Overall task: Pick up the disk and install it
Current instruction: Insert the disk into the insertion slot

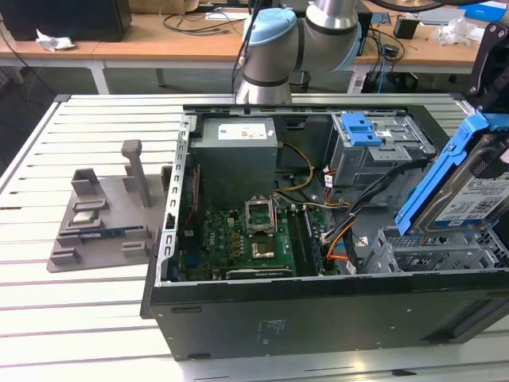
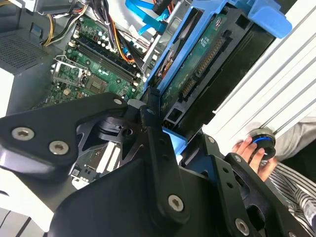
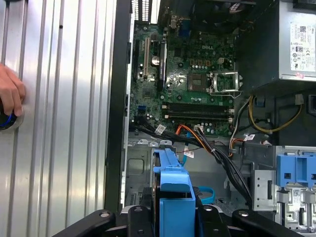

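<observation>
Disk [image 1: 469, 187] is up off the bench, clamped in the tool [image 2: 165, 131], tilted above the open computer case [image 1: 318, 306]; installing remains.

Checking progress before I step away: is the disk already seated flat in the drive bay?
No, in the exterior view the disk hangs tilted above the open case, not seated.

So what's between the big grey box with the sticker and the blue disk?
In the exterior view, between the power supply and the gripper-held disk stands a grey drive cage, with cables below.
</observation>
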You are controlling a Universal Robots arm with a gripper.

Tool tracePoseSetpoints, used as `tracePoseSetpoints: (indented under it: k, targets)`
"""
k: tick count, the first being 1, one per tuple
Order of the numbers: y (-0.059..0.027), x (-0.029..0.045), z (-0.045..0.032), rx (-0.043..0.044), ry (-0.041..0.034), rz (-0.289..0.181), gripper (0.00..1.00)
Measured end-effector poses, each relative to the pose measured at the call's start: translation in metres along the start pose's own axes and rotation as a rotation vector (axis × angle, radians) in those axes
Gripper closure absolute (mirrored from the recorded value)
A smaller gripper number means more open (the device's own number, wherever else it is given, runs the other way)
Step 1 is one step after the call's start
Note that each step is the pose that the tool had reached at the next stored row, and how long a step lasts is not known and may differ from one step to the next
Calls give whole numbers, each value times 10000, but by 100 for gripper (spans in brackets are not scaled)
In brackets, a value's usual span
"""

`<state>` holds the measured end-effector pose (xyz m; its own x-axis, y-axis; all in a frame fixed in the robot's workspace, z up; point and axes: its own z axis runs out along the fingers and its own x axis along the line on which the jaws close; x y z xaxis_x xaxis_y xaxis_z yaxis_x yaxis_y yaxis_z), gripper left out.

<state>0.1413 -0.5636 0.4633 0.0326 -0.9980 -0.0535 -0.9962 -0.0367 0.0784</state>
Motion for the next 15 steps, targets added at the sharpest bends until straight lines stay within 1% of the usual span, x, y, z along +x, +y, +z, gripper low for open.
tracePoseSetpoints:
  k: [3,4,5,6,8,11,15]
  targets:
    - [-1,1,1,0,20,21,63]
    - [-2,0,6,7,25,146,63]
    - [-2,-1,13,8,50,204,63]
    - [-3,-3,29,10,58,237,63]
    - [-7,-14,76,7,53,285,63]
    - [-8,-47,120,13,43,424,63]
    - [5,-47,162,22,28,600,63]
